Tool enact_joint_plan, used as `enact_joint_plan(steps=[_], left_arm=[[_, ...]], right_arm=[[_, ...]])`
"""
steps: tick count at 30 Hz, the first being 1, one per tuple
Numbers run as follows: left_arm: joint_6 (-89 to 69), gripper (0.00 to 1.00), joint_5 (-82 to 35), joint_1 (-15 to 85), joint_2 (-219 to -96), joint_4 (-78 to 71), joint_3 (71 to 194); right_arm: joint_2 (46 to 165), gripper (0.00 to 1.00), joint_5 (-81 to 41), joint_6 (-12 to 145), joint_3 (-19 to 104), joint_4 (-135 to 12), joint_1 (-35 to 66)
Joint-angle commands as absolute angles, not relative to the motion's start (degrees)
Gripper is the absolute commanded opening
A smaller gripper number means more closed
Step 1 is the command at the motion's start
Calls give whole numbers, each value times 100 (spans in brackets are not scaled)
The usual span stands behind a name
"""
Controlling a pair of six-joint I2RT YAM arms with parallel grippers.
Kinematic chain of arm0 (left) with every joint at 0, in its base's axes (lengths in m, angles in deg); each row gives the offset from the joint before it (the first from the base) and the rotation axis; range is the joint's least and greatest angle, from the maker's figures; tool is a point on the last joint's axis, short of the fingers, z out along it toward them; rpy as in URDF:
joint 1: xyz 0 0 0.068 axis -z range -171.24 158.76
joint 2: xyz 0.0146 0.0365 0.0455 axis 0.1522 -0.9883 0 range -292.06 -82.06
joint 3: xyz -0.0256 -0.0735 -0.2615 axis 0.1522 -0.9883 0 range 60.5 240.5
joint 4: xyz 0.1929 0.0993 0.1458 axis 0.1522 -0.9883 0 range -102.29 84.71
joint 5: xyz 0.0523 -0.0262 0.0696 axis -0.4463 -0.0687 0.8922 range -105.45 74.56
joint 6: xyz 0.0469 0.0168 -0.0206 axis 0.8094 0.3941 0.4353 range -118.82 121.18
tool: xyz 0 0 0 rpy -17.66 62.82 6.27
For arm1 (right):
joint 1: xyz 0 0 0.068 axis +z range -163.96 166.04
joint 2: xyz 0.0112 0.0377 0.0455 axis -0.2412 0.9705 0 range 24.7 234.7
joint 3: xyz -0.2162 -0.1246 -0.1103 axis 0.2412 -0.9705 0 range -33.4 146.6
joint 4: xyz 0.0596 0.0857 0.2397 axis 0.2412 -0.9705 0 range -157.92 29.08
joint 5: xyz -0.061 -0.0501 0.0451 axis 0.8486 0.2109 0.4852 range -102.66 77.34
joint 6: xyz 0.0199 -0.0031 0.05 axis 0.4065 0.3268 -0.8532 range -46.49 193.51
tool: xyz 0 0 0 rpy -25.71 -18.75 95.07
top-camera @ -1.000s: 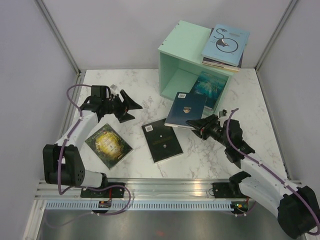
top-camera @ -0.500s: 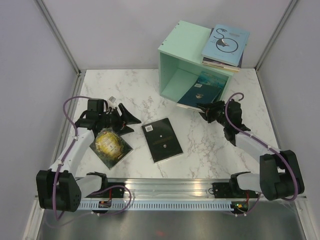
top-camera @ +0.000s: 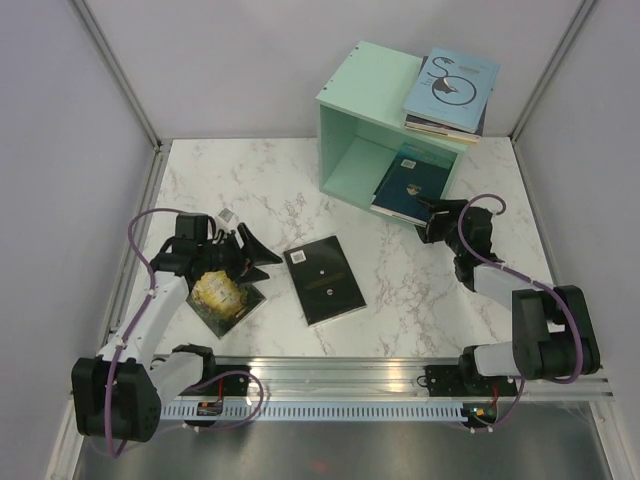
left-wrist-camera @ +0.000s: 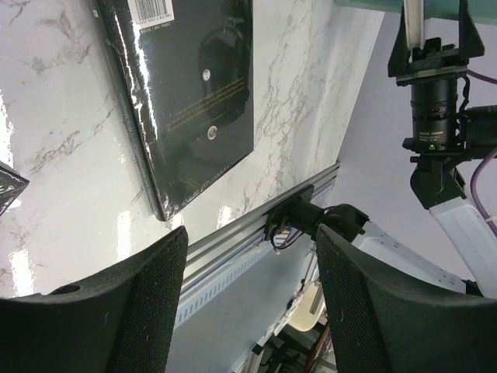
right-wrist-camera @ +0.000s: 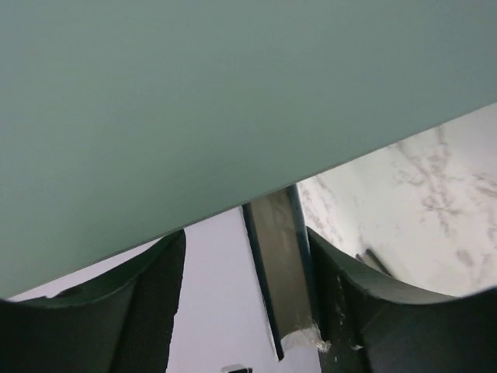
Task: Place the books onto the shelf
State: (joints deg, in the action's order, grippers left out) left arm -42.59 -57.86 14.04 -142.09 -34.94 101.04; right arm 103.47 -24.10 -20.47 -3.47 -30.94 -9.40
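Observation:
The mint-green shelf (top-camera: 375, 115) stands at the back right with its open face toward me. A navy book (top-camera: 408, 188) lies in that opening, its near edge sticking out. My right gripper (top-camera: 432, 216) is at that edge, open. In the right wrist view the book's thin edge (right-wrist-camera: 278, 264) stands between the fingers, close to the right one, under the shelf wall (right-wrist-camera: 217, 93). A light blue swirl book (top-camera: 452, 82) tops a small stack on the shelf. A black book (top-camera: 322, 280) (left-wrist-camera: 186, 85) lies mid-table. My left gripper (top-camera: 260, 254) (left-wrist-camera: 248, 311) is open and empty, beside a green-gold book (top-camera: 222, 295).
The marble table (top-camera: 260, 180) is fenced by grey walls at the left, back and right. An aluminium rail (top-camera: 330, 375) with both arm bases runs along the near edge. The left arm's forearm partly covers the green-gold book.
My right arm carried the navy book back into the shelf opening and its jaws spread. My left arm swung toward me and down over the green-gold book, its jaws a little narrower.

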Motion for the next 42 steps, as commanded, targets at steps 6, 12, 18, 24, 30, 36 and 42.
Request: enact_joint_plan(steps=[6, 12, 18, 24, 30, 36, 42], left_arm=[[-4101, 70, -6132, 1403, -14191, -3192, 10085], [-4057, 68, -6229, 1403, -14472, -3052, 10093], [-4066, 68, -6308, 1403, -14692, -2815, 10094], [-4118, 67, -6387, 1403, -14886, -2612, 10093], [-4118, 66, -6414, 1403, -14930, -2568, 10085], [-4101, 65, -6422, 1403, -14903, -2559, 10023], [-4074, 65, -6396, 1403, -14921, -2559, 9997]], right_arm=[[9705, 71, -1978, -2545, -878, -3112, -1026], [9309, 70, -2162, -2450, -1239, -3411, -1026], [9202, 70, -2452, -2063, -1030, -3911, -991], [9519, 66, -2892, -1482, -624, -4563, -842], [9852, 61, -2786, -1500, -537, -4510, -570], [10389, 46, -2672, -1657, -264, -4168, -394], [10890, 28, -2602, -1843, 70, -3710, -394]])
